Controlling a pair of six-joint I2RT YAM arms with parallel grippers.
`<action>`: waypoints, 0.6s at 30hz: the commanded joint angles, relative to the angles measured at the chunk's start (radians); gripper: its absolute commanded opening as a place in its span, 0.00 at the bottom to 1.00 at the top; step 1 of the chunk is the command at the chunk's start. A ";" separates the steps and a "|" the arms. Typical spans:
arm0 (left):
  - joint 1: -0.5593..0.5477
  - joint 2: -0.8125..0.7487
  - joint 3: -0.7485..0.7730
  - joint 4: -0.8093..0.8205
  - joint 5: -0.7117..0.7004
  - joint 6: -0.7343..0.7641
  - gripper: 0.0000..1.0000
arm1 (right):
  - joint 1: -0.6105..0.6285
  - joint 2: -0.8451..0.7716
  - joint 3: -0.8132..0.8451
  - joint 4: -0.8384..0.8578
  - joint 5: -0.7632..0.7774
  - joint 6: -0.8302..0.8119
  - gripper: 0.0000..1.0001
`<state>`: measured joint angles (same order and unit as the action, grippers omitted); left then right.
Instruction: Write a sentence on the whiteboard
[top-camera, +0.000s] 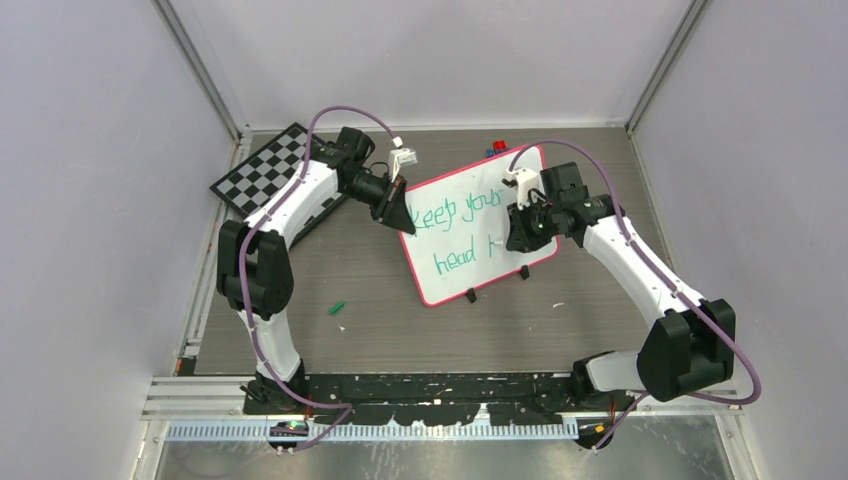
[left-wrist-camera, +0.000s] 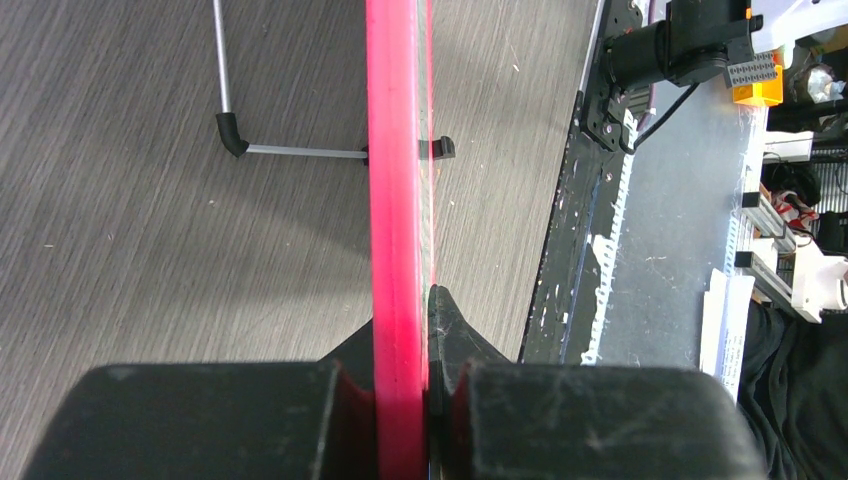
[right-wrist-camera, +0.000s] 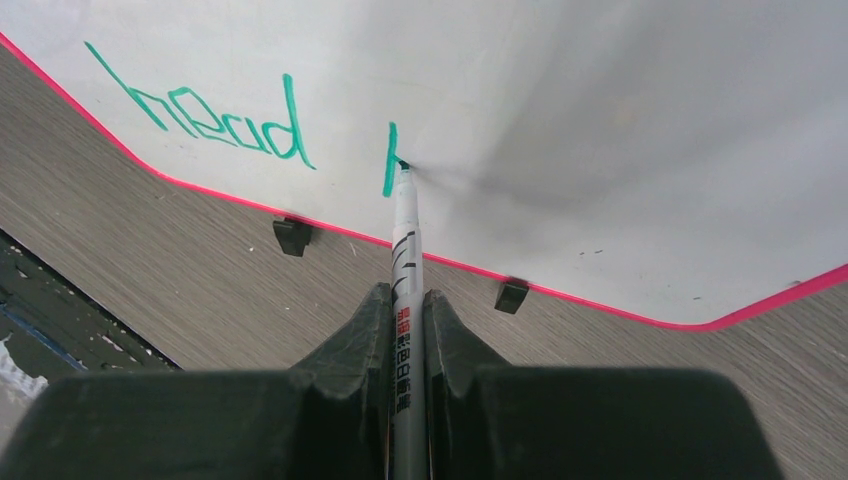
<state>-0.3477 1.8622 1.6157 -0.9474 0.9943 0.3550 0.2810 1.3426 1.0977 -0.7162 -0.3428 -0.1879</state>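
Top external view: one whiteboard (top-camera: 505, 262), glossy white with a red-pink rim, stands propped mid-table on two black feet (right-wrist-camera: 292, 236). The green sentence (top-camera: 440, 215) runs in two lines: "keep your", then "head" and one lone stroke. The left gripper (top-camera: 403, 220) is clamped on the board's left rim. The right gripper (right-wrist-camera: 405, 310) pinches one marker (right-wrist-camera: 405, 240), its tip touching the board beside that stroke. One chessboard (top-camera: 265, 170) lies far left, and one small green piece (top-camera: 337, 307) lies apart on the table.

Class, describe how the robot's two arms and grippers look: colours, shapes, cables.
The left arm and right arm have white shells between bulky black joints, each trailing a looping purple cable. The left gripper and right gripper are matte black, with wedge-shaped fingers.
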 joint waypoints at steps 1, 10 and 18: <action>-0.020 0.011 0.006 -0.033 -0.066 0.084 0.00 | -0.024 0.001 0.023 0.028 0.041 -0.024 0.00; -0.020 0.013 0.006 -0.030 -0.065 0.081 0.00 | -0.024 -0.006 -0.026 0.031 0.013 -0.015 0.00; -0.020 0.010 0.001 -0.027 -0.063 0.079 0.00 | -0.024 -0.014 -0.031 0.000 0.000 -0.043 0.00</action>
<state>-0.3477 1.8622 1.6157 -0.9474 0.9947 0.3557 0.2604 1.3426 1.0588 -0.7383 -0.3424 -0.2012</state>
